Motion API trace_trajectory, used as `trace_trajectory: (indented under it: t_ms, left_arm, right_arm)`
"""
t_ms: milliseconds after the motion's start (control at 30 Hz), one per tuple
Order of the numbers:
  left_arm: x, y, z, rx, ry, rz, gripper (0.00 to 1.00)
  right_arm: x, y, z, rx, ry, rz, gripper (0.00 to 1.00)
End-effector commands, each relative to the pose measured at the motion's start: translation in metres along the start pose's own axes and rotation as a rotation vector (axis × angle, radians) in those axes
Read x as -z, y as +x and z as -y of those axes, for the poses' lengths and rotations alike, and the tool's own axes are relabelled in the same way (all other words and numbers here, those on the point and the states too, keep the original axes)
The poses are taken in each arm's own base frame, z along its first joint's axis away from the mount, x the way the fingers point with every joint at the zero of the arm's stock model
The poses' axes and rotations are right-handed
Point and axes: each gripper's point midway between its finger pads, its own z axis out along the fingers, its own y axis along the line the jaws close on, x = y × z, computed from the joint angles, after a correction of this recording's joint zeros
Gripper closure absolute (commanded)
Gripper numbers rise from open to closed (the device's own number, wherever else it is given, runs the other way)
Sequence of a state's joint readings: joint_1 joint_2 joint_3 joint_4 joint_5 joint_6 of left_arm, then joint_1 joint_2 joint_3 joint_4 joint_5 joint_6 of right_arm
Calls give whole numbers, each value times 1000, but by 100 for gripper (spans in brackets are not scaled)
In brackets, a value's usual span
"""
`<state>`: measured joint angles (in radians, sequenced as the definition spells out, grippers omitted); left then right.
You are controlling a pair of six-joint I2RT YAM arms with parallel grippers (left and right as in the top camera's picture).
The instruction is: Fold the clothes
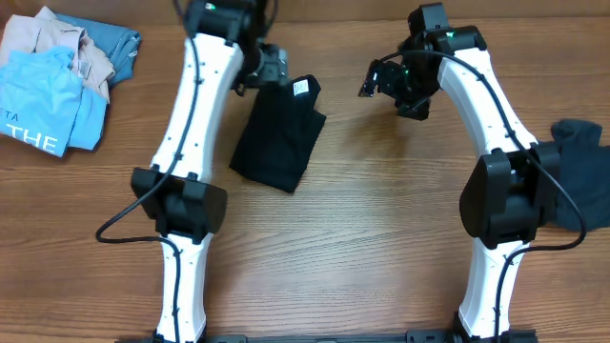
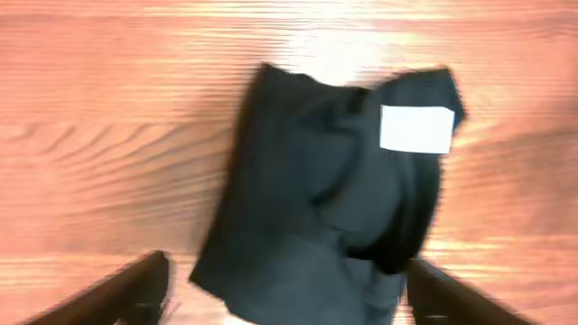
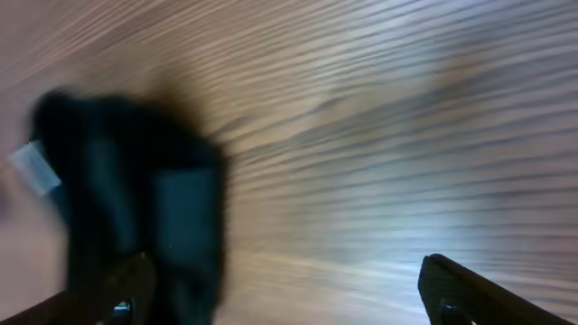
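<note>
A black T-shirt (image 1: pixel 281 133), folded into a narrow bundle with a white label (image 1: pixel 303 88) at its far end, lies on the wooden table between the arms. My left gripper (image 1: pixel 270 65) hovers at that far end. In the left wrist view the black shirt (image 2: pixel 325 208) and its label (image 2: pixel 415 128) fill the middle, and the gripper (image 2: pixel 284 302) is open, its fingers (image 2: pixel 117 293) spread wide to either side of the cloth. My right gripper (image 1: pixel 386 81) is open over bare wood, right of the shirt. Its wrist view shows the gripper (image 3: pixel 289 298) empty, with the shirt (image 3: pixel 135 208) blurred at left.
A pile of clothes sits at the far left corner: a beige one (image 1: pixel 48 38), a teal one (image 1: pixel 114 48) and a light-blue one with white letters (image 1: pixel 43 110). A dark slate-blue garment (image 1: pixel 583 176) lies at the right edge behind the right arm.
</note>
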<state>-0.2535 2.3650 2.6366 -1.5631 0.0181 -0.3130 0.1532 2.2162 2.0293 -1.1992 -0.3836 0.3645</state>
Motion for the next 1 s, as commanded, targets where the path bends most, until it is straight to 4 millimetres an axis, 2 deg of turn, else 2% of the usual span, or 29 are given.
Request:
trace_trajectory:
  t_ms: [0,33,100,233,300,400,500,533,567,700,800,900,967]
  left_arm:
    - [6,-9,-52,142,-30,-4,0]
    - [7,-12,-73,219,-25,-6,0]
    - [9,-15,-92,277,11,-14,0]
    - [13,-11,-122,363,51,-44,0]
    - [13,-6,-124,360,36,-62,0]
    - [13,-7,-123,340,38,-58,0]
    - [13,-7,-123,341,37,-60,0]
    - [13,-7,-123,340,37,-60,0]
    - [13,-7,-123,340,37,-59,0]
    - [12,-8,-128,339,12,-50,0]
    - [12,-8,-128,339,12,-50,0]
    - [12,-9,-128,339,13,-47,0]
    - [12,-12,-127,337,16,-33,0]
  right_arm:
    - [25,34,-61,138,-239,-95,3]
    - [19,54,-70,162,-230,-154,4]
    - [11,75,-83,195,-209,-199,4]
    - [-27,115,-119,348,-107,-193,4]
    - [-40,112,-115,325,-26,-145,4]
    - [-48,115,-117,438,-41,-137,4]
    - [-71,120,-111,467,-38,-134,6]
    - [-76,121,-109,467,-38,-134,11]
    - [-79,123,-108,463,-44,-142,23]
    - [-78,126,-109,411,-46,-153,85]
    - [-73,128,-110,378,-43,-155,96]
    - [-65,136,-108,307,-23,-179,96]
    - [-43,138,-116,300,-26,-178,96]
